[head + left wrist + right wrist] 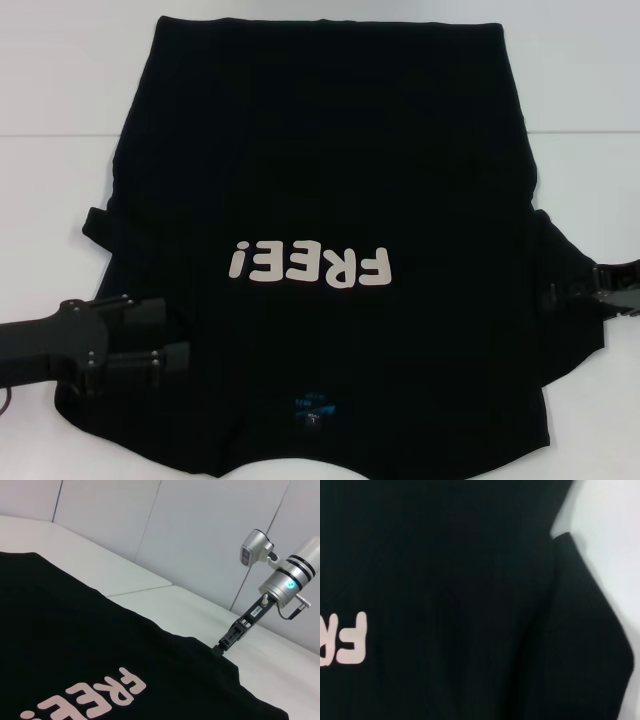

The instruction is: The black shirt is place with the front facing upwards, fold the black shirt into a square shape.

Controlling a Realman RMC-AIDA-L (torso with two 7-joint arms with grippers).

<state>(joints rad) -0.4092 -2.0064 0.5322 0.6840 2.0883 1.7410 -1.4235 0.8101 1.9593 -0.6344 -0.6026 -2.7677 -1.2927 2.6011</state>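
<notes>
Closest to the robot lies the collar end of the black shirt (330, 200), its small blue neck label (312, 408) near the bottom edge of the head view and the lettering "FREE!" (308, 266) reading upside down from here; the shirt is spread front up on the white table (60, 180), hem farthest away.

The left gripper (175, 335) sits at the near left, over the shoulder and sleeve on that side; its two fingers (150, 312) stand a little apart, one above the other in the picture, and I cannot tell whether any cloth is between them; it looks as if nothing is held yet.

Farther off to the right, the right gripper (600, 290) is at the outer edge of the right sleeve; from the left wrist view its tip (222, 646) seems to touch down right at the cloth's edge, but whether its fingers are apart or pinched on fabric I cannot tell.

The shirt looks soft, light and limp; it will drape and wrinkle rather than hold a crease, and a one-sided pull would drag the whole thing across the smooth top; the sensible holds, I'd judge, are the sleeve edges and shoulder seams, pinched through a single layer and carried inward toward the lettering.
</notes>
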